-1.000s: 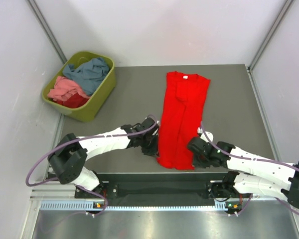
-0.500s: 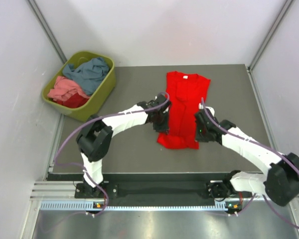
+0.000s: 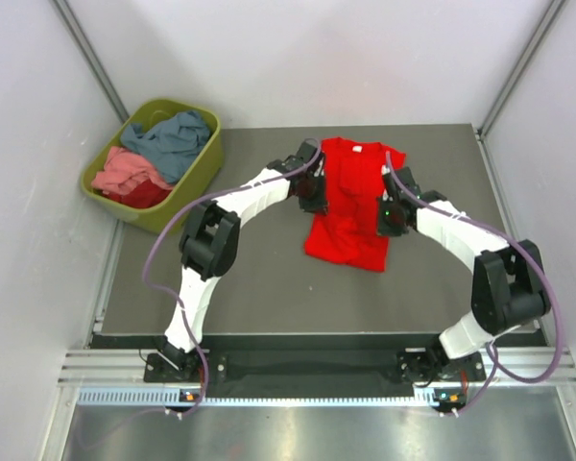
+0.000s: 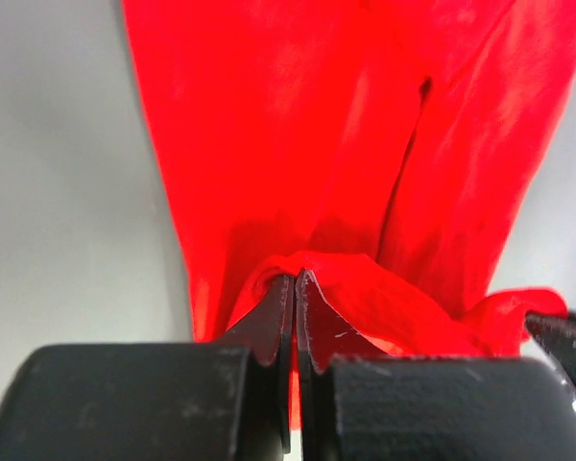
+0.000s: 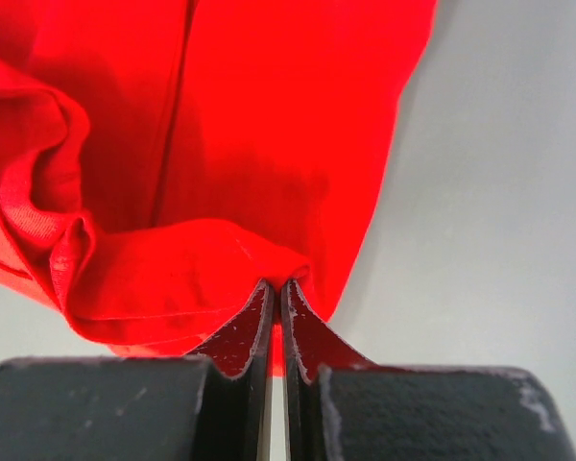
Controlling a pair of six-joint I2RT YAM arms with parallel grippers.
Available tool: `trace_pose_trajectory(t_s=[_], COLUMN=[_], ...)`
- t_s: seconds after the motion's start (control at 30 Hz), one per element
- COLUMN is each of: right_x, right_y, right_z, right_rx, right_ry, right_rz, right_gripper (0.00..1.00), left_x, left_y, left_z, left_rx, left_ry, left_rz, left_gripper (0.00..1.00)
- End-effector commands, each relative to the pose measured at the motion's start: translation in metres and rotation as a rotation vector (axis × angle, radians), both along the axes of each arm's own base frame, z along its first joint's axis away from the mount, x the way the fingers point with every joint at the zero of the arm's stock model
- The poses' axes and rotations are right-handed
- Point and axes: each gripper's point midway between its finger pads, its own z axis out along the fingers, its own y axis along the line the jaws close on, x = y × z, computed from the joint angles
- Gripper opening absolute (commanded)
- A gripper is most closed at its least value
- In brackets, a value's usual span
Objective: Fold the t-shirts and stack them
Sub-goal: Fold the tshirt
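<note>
Inspection of the dark grey counter (image 3: 250, 274).

1. Left gripper (image 4: 295, 288): closed. Its two black fingers are pressed together on a raised fold of the plain bright red cloth t-shirt (image 3: 348, 206). The pinch sits at the shirt's left edge. In the left wrist view, the rest of the red cloth stretches flat ahead of the fingertips, with one long crease running away from them.

2. Right gripper (image 5: 276, 293): closed. Its fingers clamp a folded lip of the same shirt at the right edge. A bunched roll of cloth lies just to the left of the fingertips. Bare counter shows to their right.

3. The two grippers stand level with each other, with the width of the shirt between them. Both arms reach far out from their bases.

4. The shirt lies lengthwise on the counter. Its collar and small white neck label (image 3: 358, 149) are beyond the grippers at the far end. A doubled lower portion lies on the near side of the grippers.

5. An olive-green plastic tub (image 3: 187, 202) stands well to the left of the left gripper, off the far left corner of the counter. It holds a slate blue-grey shirt (image 3: 173, 139), a salmon pink shirt (image 3: 125, 171) and a darker red shirt (image 3: 146, 195), all crumpled and touching one another.
</note>
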Motion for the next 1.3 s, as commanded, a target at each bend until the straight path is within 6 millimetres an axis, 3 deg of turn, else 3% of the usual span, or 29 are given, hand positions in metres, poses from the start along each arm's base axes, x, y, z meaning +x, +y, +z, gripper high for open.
trace_pose_trajectory(t_s=[0.0, 0.13, 0.37, 0.53, 0.77, 0.87, 1.03, 1.07, 1.13, 1.27], right_x=[0.033, 0.049, 0.076, 0.090, 0.103, 0.108, 0.120, 0.123, 0.128, 0.113], right_y=[-0.004, -0.011, -0.018, -0.022, -0.026, -0.029, -0.036, -0.037, -0.040, -0.037], right_z=[0.022, 0.024, 0.023, 0.025, 0.013, 0.009, 0.007, 0.014, 0.029, 0.042], right_rx=[0.038, 0.059, 0.066, 0.074, 0.069, 0.064, 0.062, 0.052, 0.048, 0.083], right_ry=[-0.075, -0.078, -0.062, -0.067, -0.042, -0.034, -0.032, -0.035, -0.057, -0.071], right_rz=[0.009, 0.004, -0.002, -0.013, -0.022, -0.032, -0.053, -0.060, -0.078, -0.103], right_gripper=[0.00, 0.00, 0.00, 0.01, 0.03, 0.06, 0.20, 0.23, 0.29, 0.33], left_x=[0.021, 0.042, 0.074, 0.087, 0.102, 0.107, 0.118, 0.118, 0.123, 0.125], left_y=[-0.009, -0.018, -0.010, -0.017, -0.015, -0.019, -0.019, -0.017, -0.010, 0.011], left_z=[0.022, 0.032, 0.031, 0.032, 0.027, 0.028, 0.034, 0.035, 0.046, 0.058], left_rx=[-0.076, -0.153, -0.172, -0.223, -0.242, -0.268, -0.277, -0.271, -0.263, -0.180], left_ry=[-0.056, -0.126, -0.179, -0.218, -0.238, -0.257, -0.286, -0.285, -0.307, -0.334], left_rz=[-0.040, -0.053, 0.018, -0.010, 0.007, -0.008, -0.010, -0.008, 0.004, 0.058], left_gripper=[0.00, 0.00, 0.00, 0.00, 0.00, 0.00, 0.04, 0.12, 0.13, 0.15])
